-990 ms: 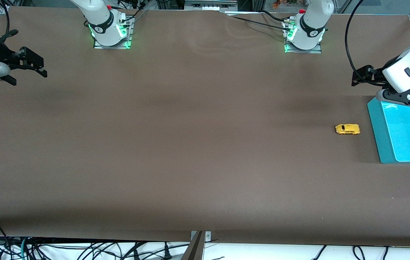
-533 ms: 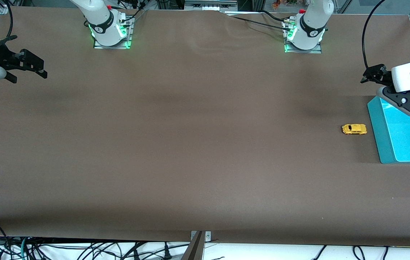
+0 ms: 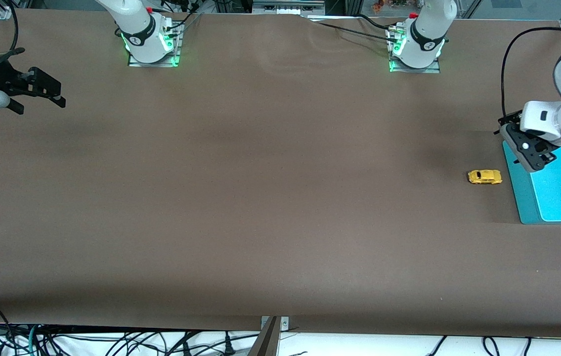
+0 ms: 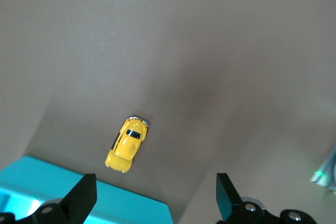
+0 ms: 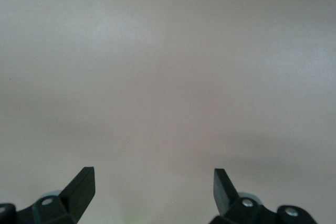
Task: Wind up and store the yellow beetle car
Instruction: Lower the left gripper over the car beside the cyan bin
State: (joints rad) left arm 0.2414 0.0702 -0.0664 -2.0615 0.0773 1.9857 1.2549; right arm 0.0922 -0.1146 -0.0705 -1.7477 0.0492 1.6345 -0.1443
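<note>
Progress: mid-way by the look of it; winding looks done, storing clearly not yet done.
Toy: yellow beetle car (image 3: pixel 485 177) on its wheels on the brown table (image 3: pixel 260 198), toward the left arm's end, just beside the teal tray (image 3: pixel 522 198) but apart from its edge; seen also in the left wrist view (image 4: pixel 127 144), not held.
Left gripper (image 3: pixel 520 143): over the tray's rim, near the car and above it; fingers (image 4: pixel 84 198) spread wide, nothing between them.
Right gripper (image 3: pixel 45 96): up at the right arm's end of the table, well apart from the car; fingers (image 5: pixel 81 187) wide apart, empty, only bare table below; waiting.
Left to do: likely a descent onto the car, a grip across its small body, then a drop into the tray.
Obstacles: none between gripper and car; tray wall close beside the car, so little room for a finger there.
Risk: tiny rolling toy, apt to scoot away if nudged.
</note>
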